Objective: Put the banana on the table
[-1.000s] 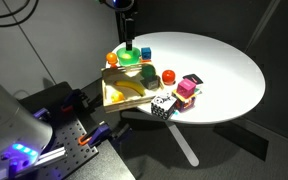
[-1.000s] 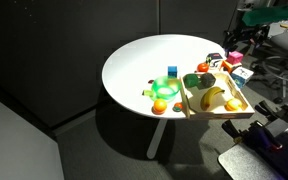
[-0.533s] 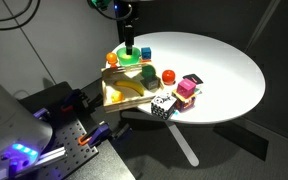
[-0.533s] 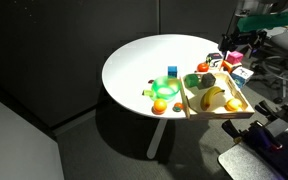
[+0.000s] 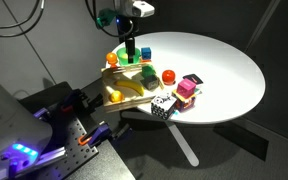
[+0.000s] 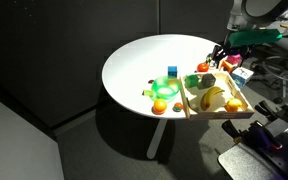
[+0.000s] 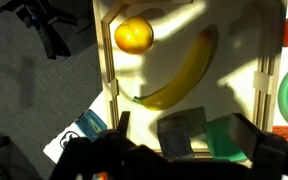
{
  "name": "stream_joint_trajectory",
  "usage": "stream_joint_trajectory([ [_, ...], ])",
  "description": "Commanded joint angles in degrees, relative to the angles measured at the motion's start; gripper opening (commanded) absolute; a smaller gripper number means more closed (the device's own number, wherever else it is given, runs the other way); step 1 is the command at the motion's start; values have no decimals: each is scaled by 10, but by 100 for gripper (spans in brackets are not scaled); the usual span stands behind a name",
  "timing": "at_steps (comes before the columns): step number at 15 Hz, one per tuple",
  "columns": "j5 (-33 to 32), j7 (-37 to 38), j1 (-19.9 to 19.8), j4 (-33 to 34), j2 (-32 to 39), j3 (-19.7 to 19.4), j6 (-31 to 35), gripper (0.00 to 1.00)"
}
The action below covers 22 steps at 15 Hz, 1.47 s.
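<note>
Wrist view, banana [image 7: 181, 76] and round yellow piece [image 7: 134, 35] inside wooden tray [image 7: 246, 48]

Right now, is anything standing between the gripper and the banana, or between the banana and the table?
Nothing visible blocks the gripper from the banana, which lies uncovered in the wooden tray; a round yellow piece sits beside it, apart. The tray's bottom stands between the banana and the table.

Robotics lab: dark partition walls [image 6: 64, 50], perforated mounting board [image 5: 69, 150], dangling cables [image 5: 14, 18].
</note>
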Motion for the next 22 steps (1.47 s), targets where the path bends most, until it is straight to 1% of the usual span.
stream_joint_trajectory([
  [1, -9, 10, 16, -13, 21, -15, 48, 100],
  [8, -15, 15, 34, -18, 61, -34, 114, 100],
  [12, -12, 20, 46, -16, 86, -47, 139, 100],
  [17, -25, 71, 69, -21, 115, -75, 171, 100],
  [22, -17, 116, 95, -14, 152, -95, 193, 100],
])
